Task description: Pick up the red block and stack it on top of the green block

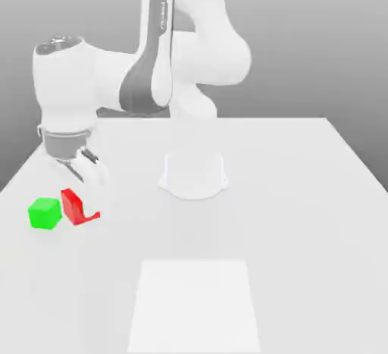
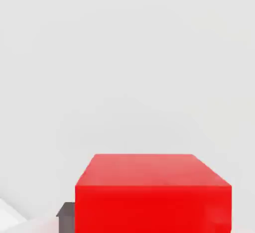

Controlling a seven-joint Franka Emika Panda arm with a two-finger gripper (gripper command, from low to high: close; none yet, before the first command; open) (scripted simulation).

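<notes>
The red block [image 1: 72, 205] sits low over the white table, tilted, close to the exterior view's left. My gripper [image 1: 82, 199] reaches down from above and is shut on it, a pale finger covering part of the block's right face. In the hand view the red block [image 2: 152, 194] looms very close, with a dark grey fingertip [image 2: 65, 212] against its side. The green block [image 1: 44, 213] rests on the table just to the exterior view's left of the red one, a narrow gap between them. I cannot tell whether the red block is off the surface.
The arm's round white base [image 1: 193, 177] stands at the middle of the table [image 1: 303, 208]. A lighter rectangular patch [image 1: 195, 303] lies on the surface toward the front. The table's left edge runs close to the green block.
</notes>
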